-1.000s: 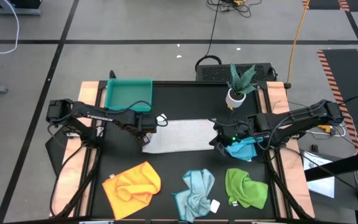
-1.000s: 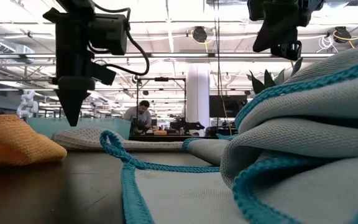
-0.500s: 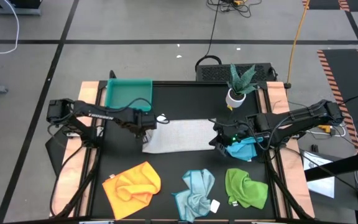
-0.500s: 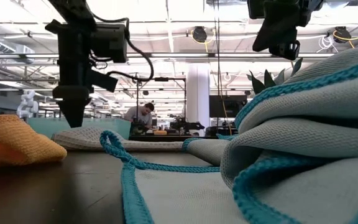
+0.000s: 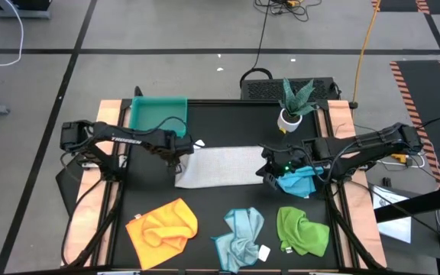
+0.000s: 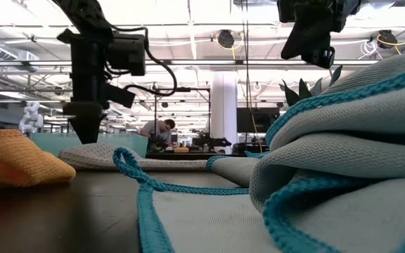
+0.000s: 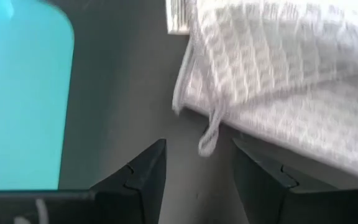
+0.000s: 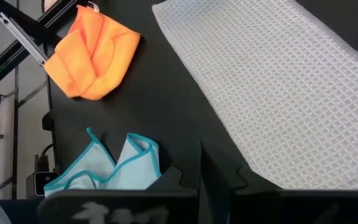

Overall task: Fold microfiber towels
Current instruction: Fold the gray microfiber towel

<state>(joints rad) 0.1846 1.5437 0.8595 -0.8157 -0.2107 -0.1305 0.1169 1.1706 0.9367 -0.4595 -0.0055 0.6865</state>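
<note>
The white-grey towel lies folded in half at the table's middle, flat on the black mat. My left gripper is open and points down just above the towel's left end. In the left wrist view, the towel's hem loop lies in front of the gap between the fingers, and nothing touches it. My right gripper is shut and empty. It hovers at the towel's right end, next to the bright blue towel. The yellow-orange, pale blue and green towels lie crumpled along the near edge.
A teal tray stands at the far left, just beyond my left gripper. A potted plant stands at the far right. In the low view the pale blue towel fills the foreground. A person shows far off in the room.
My left gripper has sunk a little toward the white-grey towel's left end and has turned about its wrist. The towel and my right arm have kept still.
</note>
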